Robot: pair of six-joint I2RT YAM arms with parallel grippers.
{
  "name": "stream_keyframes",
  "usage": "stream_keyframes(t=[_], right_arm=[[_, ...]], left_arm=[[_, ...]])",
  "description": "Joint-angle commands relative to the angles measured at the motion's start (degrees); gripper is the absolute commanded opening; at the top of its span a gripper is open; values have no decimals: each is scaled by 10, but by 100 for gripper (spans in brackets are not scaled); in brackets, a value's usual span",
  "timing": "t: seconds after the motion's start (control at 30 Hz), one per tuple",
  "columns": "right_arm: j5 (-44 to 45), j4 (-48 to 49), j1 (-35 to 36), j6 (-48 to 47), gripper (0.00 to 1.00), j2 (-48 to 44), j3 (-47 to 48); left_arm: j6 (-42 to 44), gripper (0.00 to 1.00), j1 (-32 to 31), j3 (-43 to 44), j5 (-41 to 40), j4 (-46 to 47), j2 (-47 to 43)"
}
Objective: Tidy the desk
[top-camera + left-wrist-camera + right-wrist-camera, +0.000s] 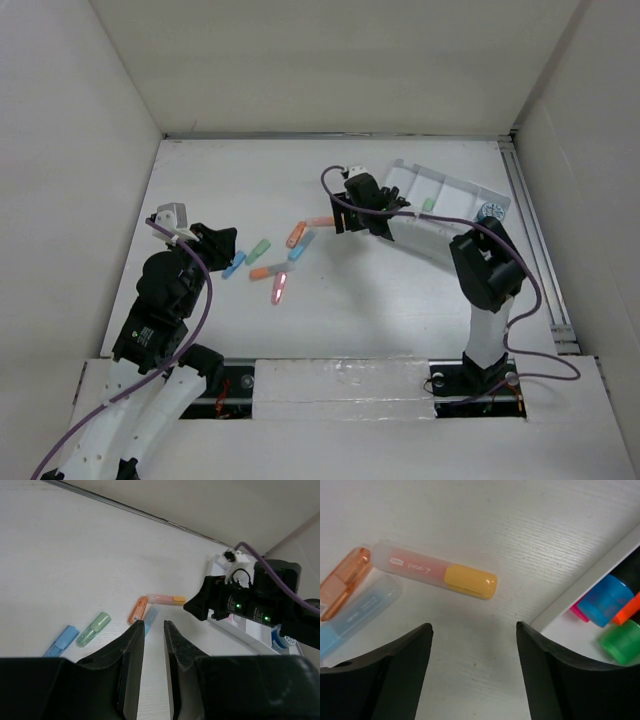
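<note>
Overhead, we note the desk (400, 300) spreading white beneath both arms between wall panels, with loose highlighters (279, 288) near its middle and a compartmented tray (455, 185) at the far right. Right gripper (472, 627) hangs just above the bare surface, jaws spread wide and empty, with a pink marker with yellow cap (435, 572) lying just ahead. Left gripper (153, 625) we find parted only by a narrow slit, nothing in it, near a blue marker (61, 641) and a green marker (93, 629).
</note>
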Motion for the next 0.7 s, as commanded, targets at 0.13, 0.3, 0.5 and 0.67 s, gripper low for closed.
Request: stream_keyframes(t=[0.13,0.3,0.5,0.67], right_arm=[[52,-82,11,-107,80,64,109],[46,-120,17,-148,80,108,165],[16,-163,22,-214,80,164,227],[-27,-201,22,-228,80,195,261]], left_arm=[[8,19,-1,-6,4,20,3],[8,19,-1,-6,3,19,3],[8,19,-1,-5,3,20,1],[8,19,-1,-6,5,20,1]])
